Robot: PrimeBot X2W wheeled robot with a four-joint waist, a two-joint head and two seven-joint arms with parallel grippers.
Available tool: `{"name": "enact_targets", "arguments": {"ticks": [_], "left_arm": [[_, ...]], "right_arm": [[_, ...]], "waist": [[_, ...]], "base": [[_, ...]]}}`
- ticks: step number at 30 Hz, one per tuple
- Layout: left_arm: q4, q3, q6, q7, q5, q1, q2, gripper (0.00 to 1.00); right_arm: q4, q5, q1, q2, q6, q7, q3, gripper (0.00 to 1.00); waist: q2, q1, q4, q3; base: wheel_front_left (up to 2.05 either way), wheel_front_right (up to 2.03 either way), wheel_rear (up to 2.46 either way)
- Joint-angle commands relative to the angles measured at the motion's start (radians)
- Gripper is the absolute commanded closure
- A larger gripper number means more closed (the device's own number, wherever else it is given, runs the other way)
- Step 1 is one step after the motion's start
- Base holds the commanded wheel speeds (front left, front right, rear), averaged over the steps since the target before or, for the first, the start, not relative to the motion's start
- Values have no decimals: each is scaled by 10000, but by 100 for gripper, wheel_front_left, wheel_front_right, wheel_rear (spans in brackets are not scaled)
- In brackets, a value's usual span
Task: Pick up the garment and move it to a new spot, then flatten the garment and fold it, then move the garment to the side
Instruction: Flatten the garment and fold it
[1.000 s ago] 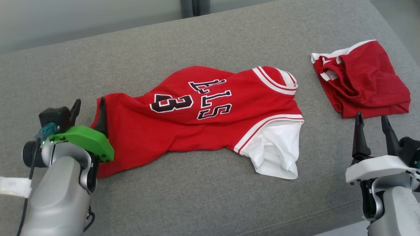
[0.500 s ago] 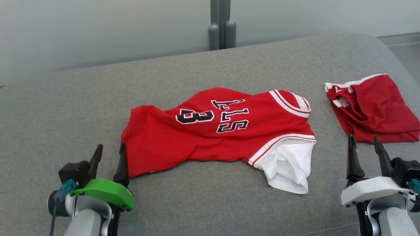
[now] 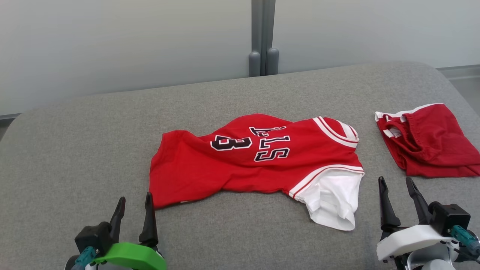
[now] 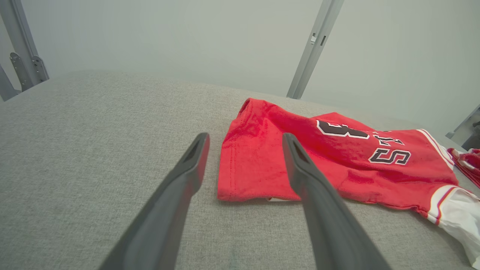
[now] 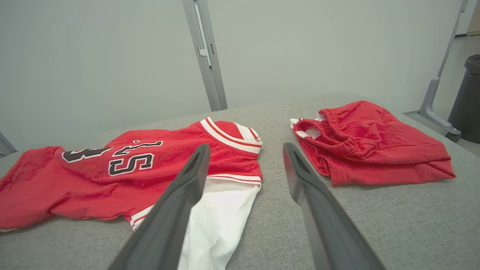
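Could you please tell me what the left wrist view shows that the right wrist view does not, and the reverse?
Left wrist view: the open, empty left hand near the red jersey, whose stitched bottom hem is seen close up.
Right wrist view: the open, empty right hand, the red shorts folded up and seen whole with their gathered waistband, and a dark bin.
Shared: the jersey with its black number and letters, its white sleeve, the grey cushion, and a sliver of the shorts.

Bare cushion (image 3: 373, 150) lies open between jersey (image 3: 243, 165) and shorts (image 3: 431, 146).
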Motion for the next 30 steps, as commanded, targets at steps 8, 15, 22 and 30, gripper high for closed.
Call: {"name": "enact_targets", "arguments": {"ticks": [8, 15, 22, 30], "left_arm": [[-508, 289, 85, -27, 300, 561, -161, 0], [-713, 443, 1, -25, 481, 705, -237, 0], [-686, 516, -43, -25, 625, 663, -282, 0], [-507, 493, -104, -26, 685, 551, -308, 0]], "right_arm": [[-2, 124, 207, -39, -1, -72, 217, 0], [30, 15, 188, -39, 1, -103, 337, 0], [64, 4, 93, -39, 1, -133, 321, 0], [29, -18, 42, -39, 1, -135, 299, 0]], "waist": [[0, 0, -8, -120], [0, 0, 33, -173], [0, 0, 71, -163], [0, 0, 79, -112]], "base": [[0, 0, 0], [0, 0, 0], [0, 0, 0], [0, 0, 0]]}}
